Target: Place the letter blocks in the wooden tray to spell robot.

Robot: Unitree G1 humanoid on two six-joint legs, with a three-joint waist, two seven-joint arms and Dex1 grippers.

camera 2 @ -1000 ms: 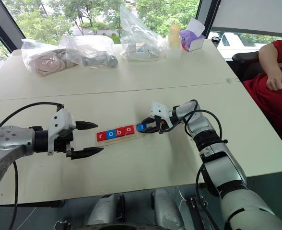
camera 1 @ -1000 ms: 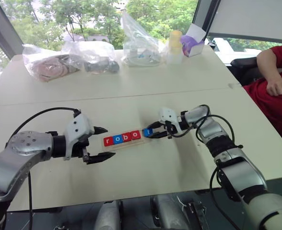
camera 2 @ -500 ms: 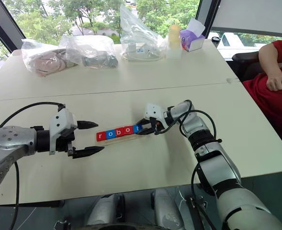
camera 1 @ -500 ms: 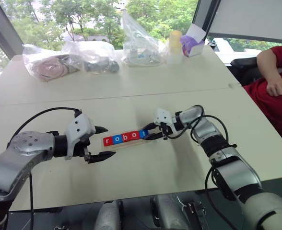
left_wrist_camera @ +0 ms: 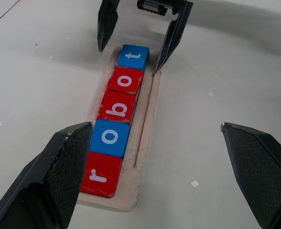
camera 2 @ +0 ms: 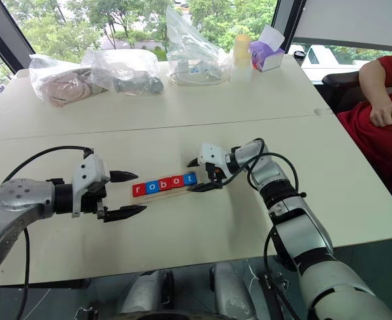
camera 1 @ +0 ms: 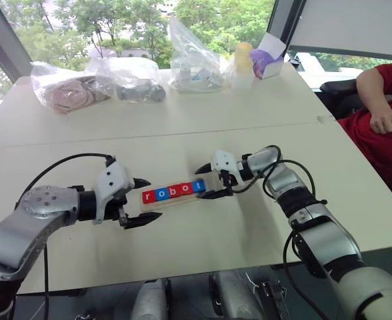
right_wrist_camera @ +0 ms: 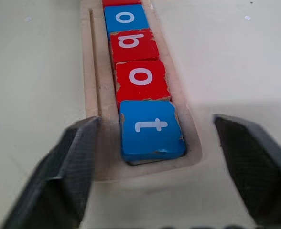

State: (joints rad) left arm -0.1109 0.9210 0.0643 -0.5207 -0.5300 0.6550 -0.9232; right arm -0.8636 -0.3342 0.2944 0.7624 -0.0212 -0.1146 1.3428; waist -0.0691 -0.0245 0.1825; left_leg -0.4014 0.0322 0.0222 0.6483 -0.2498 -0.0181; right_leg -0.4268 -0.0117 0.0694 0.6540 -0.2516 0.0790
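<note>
The wooden tray (left_wrist_camera: 147, 119) is pale wood. Its letter blocks (left_wrist_camera: 119, 107) carry white letters: red r nearest the left hand (camera 1: 141, 201), then blue o, red b, red o, and blue t between the right hand's (camera 1: 209, 182) black fingers. The tabletop (camera 1: 203, 227) is cream.

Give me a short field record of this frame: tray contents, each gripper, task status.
tray: on the table, holds five letter blocks in a row
word: r, o, b, o, t
t block: blue, at the tray's end, free of the fingers
right gripper: open, straddling the t end
left gripper: open, empty, at the r end
status: word looks complete
</note>
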